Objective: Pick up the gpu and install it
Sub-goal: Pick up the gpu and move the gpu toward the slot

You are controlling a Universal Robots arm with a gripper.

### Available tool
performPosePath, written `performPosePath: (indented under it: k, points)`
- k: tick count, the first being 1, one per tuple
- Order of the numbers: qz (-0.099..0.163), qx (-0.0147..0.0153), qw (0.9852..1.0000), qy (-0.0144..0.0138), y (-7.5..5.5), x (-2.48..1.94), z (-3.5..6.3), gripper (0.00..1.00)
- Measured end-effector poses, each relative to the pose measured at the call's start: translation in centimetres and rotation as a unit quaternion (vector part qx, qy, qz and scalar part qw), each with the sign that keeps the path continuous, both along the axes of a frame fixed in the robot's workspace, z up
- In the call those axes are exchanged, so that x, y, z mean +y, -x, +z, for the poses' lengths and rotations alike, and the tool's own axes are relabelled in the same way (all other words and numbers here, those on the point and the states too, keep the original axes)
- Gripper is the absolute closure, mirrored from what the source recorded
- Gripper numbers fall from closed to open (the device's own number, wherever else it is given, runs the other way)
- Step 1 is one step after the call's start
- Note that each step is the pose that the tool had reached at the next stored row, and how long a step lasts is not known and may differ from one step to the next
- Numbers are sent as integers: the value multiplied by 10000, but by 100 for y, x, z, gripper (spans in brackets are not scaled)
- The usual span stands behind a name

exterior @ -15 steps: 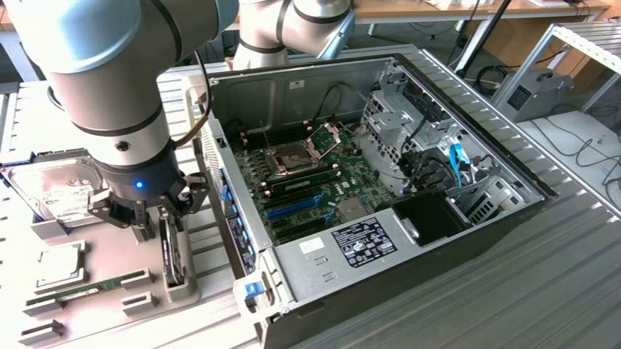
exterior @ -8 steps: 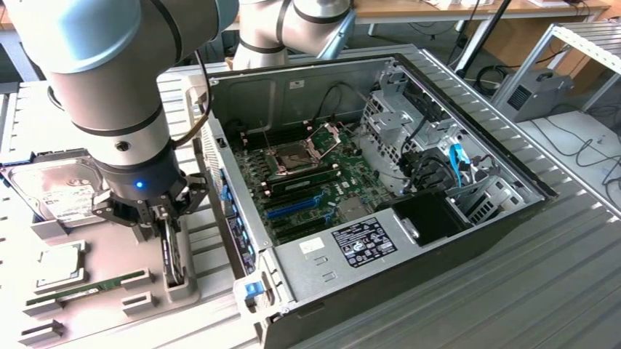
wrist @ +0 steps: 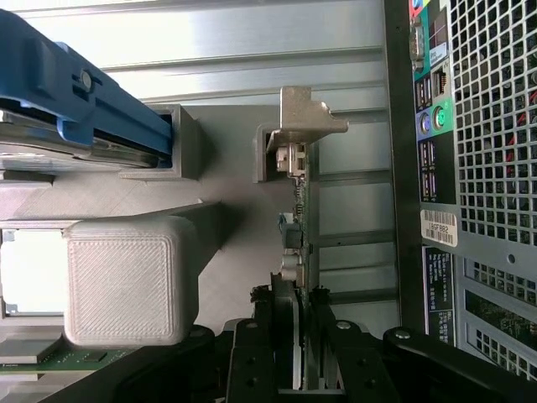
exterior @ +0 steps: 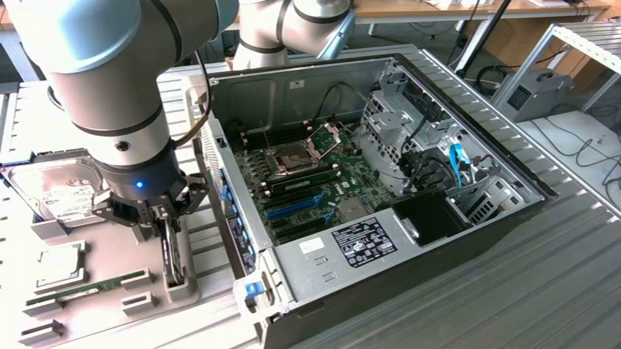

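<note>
The gpu (exterior: 174,254) stands on edge in a slot of the grey holder plate (exterior: 107,313), just to the exterior view's left of the open computer case (exterior: 321,269). My gripper (exterior: 161,222) reaches straight down onto the card's top edge. In the wrist view the gpu (wrist: 299,222) runs away from the camera as a thin green board, ending in its silver bracket (wrist: 307,117). The gripper (wrist: 295,340) is shut on the card, with a black finger (wrist: 258,344) pressed against each face. The fan side is hidden.
A hard drive (exterior: 60,190), a CPU (exterior: 60,263) and a RAM stick (exterior: 86,289) lie on the same holder plate. The case's motherboard (exterior: 310,174) lies exposed. In the wrist view the case's rear panel (wrist: 491,168) is close beside the card, and a grey block (wrist: 127,281) sits on its other side.
</note>
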State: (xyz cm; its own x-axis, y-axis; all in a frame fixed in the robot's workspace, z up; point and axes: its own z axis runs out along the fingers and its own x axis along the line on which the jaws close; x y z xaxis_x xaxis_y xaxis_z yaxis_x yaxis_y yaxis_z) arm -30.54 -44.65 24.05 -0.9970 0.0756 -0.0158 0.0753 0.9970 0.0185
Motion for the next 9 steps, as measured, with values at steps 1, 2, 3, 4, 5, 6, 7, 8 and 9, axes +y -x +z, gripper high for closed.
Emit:
performPosePath:
  k: [1, 2, 3, 4, 5, 6, 7, 8, 9]
  points:
    - [0, 0, 10000, 0, 0, 0, 0, 71]
    - [0, 0, 10000, 0, 0, 0, 0, 71]
    - [0, 0, 10000, 0, 0, 0, 0, 71]
    - [0, 0, 10000, 0, 0, 0, 0, 71]
    - [0, 0, 10000, 0, 0, 0, 0, 71]
    - [0, 0, 10000, 0, 0, 0, 0, 70]
    - [0, 0, 10000, 0, 0, 0, 0, 70]
    - [0, 0, 10000, 0, 0, 0, 0, 63]
    - [0, 0, 10000, 0, 0, 0, 0, 63]
